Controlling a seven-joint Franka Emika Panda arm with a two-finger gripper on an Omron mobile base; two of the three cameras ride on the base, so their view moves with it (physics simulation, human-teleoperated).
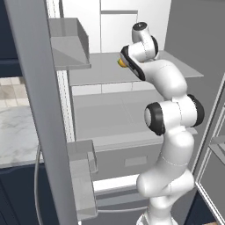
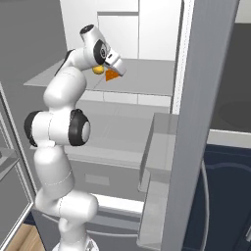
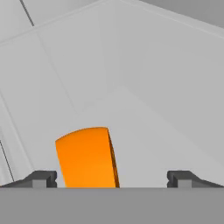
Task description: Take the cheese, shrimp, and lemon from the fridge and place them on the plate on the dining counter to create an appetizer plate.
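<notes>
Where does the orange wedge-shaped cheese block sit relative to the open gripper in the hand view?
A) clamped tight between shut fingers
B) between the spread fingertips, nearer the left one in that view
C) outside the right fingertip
B: the orange wedge-shaped cheese block stands on the grey fridge shelf between the open gripper's fingertips, nearer the view's left one.

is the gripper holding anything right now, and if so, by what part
Nothing is held. The gripper stands open over the fridge shelf, with the cheese between its fingertips but not clamped.
</notes>
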